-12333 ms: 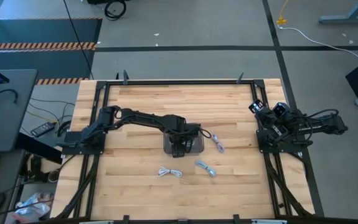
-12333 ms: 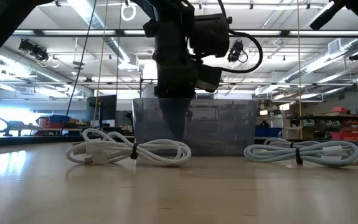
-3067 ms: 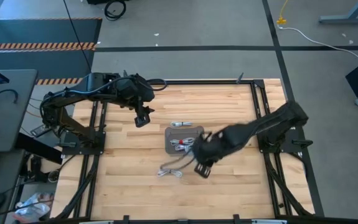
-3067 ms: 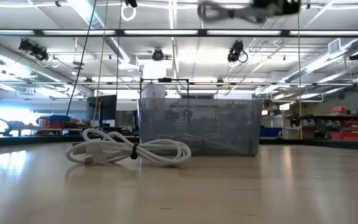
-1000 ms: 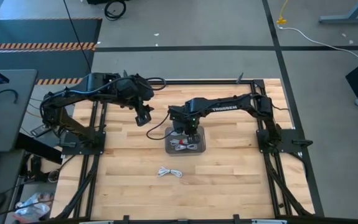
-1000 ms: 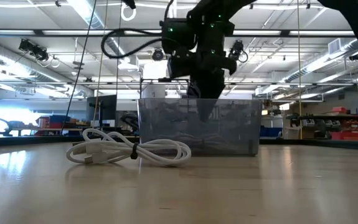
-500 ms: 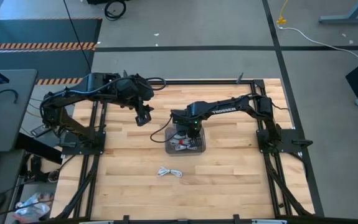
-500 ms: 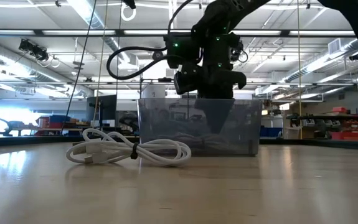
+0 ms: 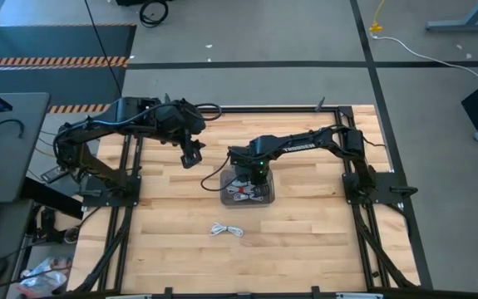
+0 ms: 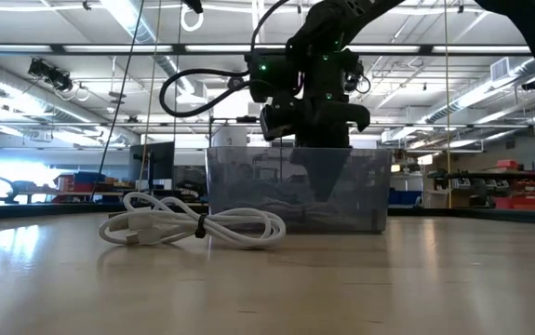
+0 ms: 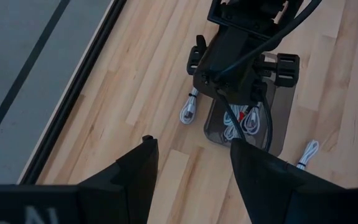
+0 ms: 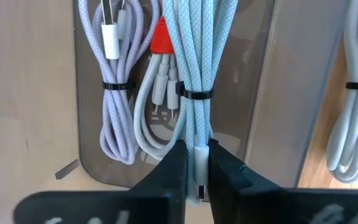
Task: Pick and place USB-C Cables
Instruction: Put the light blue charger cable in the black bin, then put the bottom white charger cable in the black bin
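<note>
The right claw (image 12: 196, 163) is down inside the grey tray (image 12: 294, 99) and holds a pale blue cable (image 12: 196, 56) tight between its almost closed fingers (image 12: 174, 163); to do this step well it should, I think, lower the bundle flat beside the two cables (image 12: 138, 93) already lying there before it lets go, so the bundle does not hang over the wall. One more cable (image 9: 227, 230) lies on the counter (image 9: 305, 241) well apart from this claw, and another (image 11: 190, 109) just outside the tray. The left claw (image 11: 191, 168) waits half open and empty, high and away from the tray.
</note>
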Robot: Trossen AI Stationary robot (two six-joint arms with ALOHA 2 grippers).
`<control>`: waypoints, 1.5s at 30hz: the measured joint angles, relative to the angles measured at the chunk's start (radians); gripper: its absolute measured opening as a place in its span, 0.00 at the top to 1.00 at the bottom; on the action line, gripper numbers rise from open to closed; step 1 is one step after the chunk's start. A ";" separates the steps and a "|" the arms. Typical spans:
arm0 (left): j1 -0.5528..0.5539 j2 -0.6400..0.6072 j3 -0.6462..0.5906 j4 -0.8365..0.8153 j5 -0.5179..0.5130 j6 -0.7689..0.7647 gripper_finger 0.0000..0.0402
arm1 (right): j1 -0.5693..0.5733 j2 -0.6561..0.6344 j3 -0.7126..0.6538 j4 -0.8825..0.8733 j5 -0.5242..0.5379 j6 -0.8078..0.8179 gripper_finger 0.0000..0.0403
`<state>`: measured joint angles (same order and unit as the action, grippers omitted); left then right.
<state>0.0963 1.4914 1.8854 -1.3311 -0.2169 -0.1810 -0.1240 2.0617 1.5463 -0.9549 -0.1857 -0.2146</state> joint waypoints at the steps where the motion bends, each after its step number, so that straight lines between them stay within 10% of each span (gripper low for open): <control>1: 0.000 0.000 0.000 0.000 0.000 0.000 0.49 | 0.000 0.000 0.000 0.000 0.001 0.000 0.84; 11: 0.000 0.000 0.000 0.000 0.000 0.000 0.49 | 0.000 -0.002 0.031 -0.028 0.008 0.013 0.73; 25: -0.038 0.000 0.000 -0.038 0.010 -0.030 0.49 | -0.021 -0.003 0.470 -0.465 0.130 -0.001 0.72; 35: -0.204 0.000 0.000 -0.051 -0.001 -0.183 0.49 | -0.216 -0.095 0.615 -0.611 0.353 0.004 0.72; 45: -0.401 0.020 -0.073 0.014 -0.034 -0.323 0.49 | -0.465 -0.270 0.615 -0.604 0.325 0.029 0.72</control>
<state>-0.3044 1.5109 1.8129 -1.3174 -0.2508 -0.5042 -0.5894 1.7912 2.1616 -1.5584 0.1394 -0.1860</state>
